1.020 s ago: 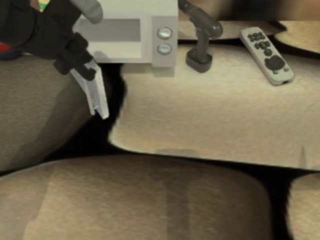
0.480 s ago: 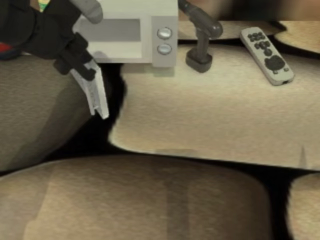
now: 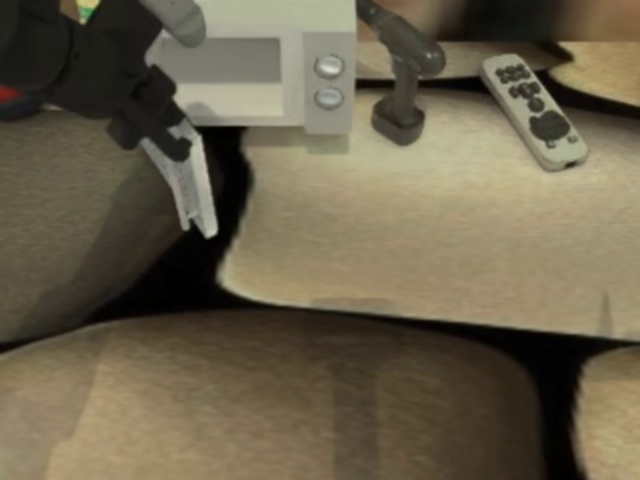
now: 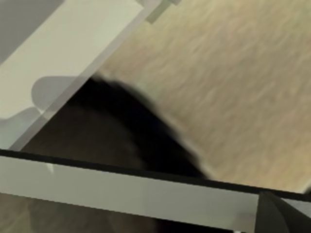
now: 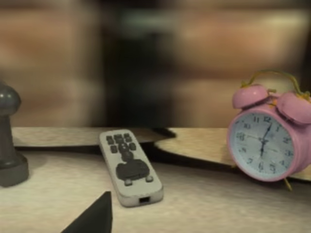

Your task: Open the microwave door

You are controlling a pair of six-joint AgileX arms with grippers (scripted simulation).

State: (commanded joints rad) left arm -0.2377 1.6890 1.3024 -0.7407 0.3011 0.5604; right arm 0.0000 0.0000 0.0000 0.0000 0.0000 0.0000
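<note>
One step looks nearly done: the microwave door (image 3: 193,185) is swung well out from the microwave (image 3: 255,65), which sits at the table's 11 o'clock corner, cavity exposed. Little is judged left beyond release and retreat. The left gripper (image 3: 160,130) is clamped on the door's hinge-far edge, at roughly 7 o'clock of the cabinet. The right gripper isn't seen in the top view; its state cannot be told.
</note>
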